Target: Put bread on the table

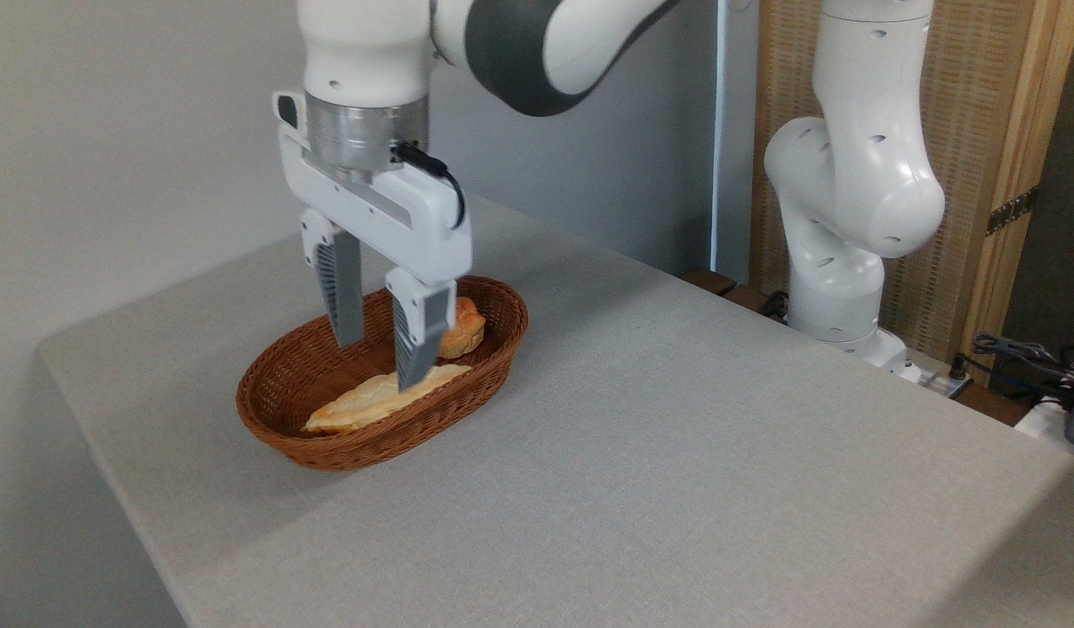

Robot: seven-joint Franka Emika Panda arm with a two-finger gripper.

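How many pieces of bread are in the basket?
2. The round bread sits at the basket's far end, partly behind a gripper finger; the long pale loaf lies along its bottom. More seems unlikely.

A brown wicker basket [382, 410] sits on the grey table [676, 453], holding 2 items: the small orange-golden bread [465, 328] at its far end and a long pale loaf [375, 401] along its front. The gripper [381, 365] hangs over the basket, fingers spread apart and empty, the right finger partly hiding the bun.

A robotics lab: mounted arm [851, 174], cables [1025, 358], bare grey table [676, 453].
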